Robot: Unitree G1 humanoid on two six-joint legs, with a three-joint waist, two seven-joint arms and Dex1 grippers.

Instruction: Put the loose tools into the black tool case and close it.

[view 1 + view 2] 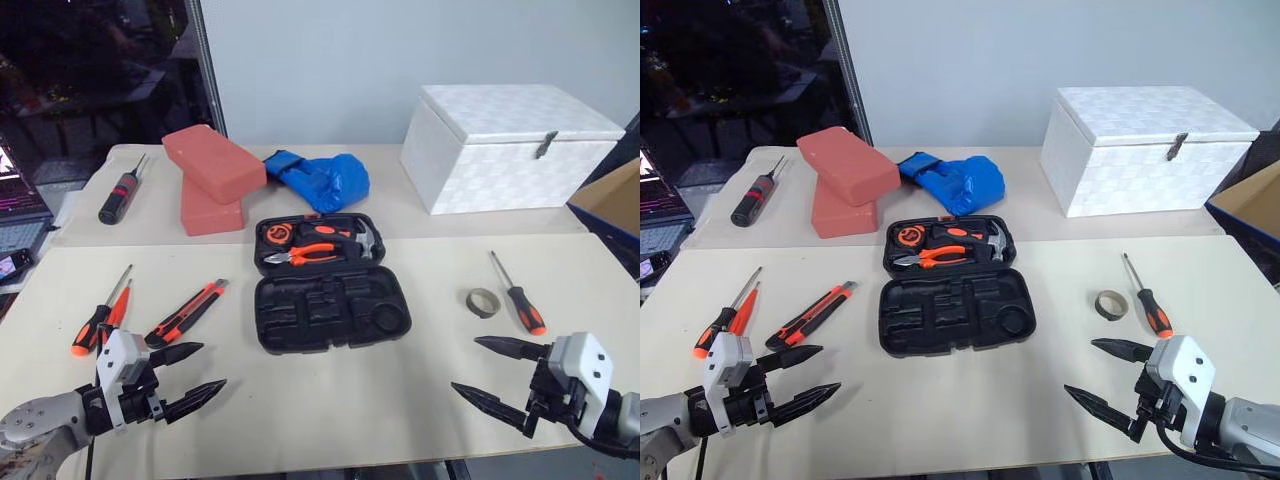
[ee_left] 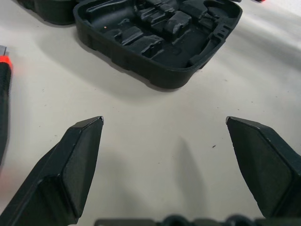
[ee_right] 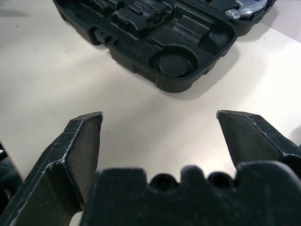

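The black tool case (image 1: 330, 310) lies open in the middle of the table. Its far half holds pliers, a hammer and a tape measure, and its near half (image 2: 160, 42) has bare recesses. Two orange-and-black screwdrivers (image 1: 100, 315) and a utility knife (image 1: 187, 312) lie to its left. Another screwdriver (image 1: 518, 295) lies to its right. My left gripper (image 1: 214, 365) hovers open near the front edge, just in front of the knife. My right gripper (image 1: 465, 364) hovers open at the front right, short of the right screwdriver. Both point inward at the case (image 3: 155, 42), and neither holds anything.
A grey tape roll (image 1: 484, 302) sits beside the right screwdriver. Farther back are two red bricks (image 1: 212, 165), a blue bundle (image 1: 325, 178), a white box (image 1: 510, 145) and a black screwdriver with red bands (image 1: 122, 192). A cardboard box (image 1: 615, 205) stands at the right edge.
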